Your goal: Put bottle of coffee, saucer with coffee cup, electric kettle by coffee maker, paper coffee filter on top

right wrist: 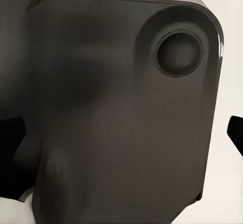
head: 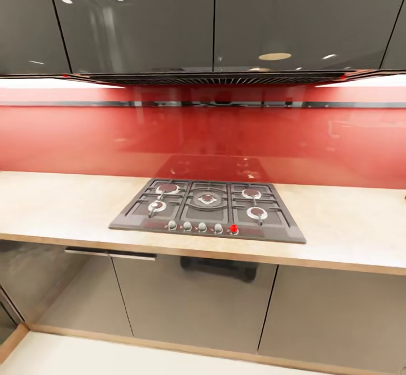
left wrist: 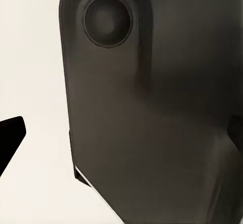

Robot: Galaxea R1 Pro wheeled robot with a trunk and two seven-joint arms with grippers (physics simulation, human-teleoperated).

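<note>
1. Head view gives you only the table [head: 62, 206] and its gas hob [head: 207, 208]; no coffee things are in sight here.
2. Wrist views face dark robot housing [left wrist: 152, 123], so I cannot tell the fingers' state.
3. Driving on blind, you risk clipping the cabinets [head: 192, 301].

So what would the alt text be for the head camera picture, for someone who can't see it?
A dark five-burner gas hob sits in a light tan countertop, with a glossy red backsplash behind and dark cabinets above.
</note>
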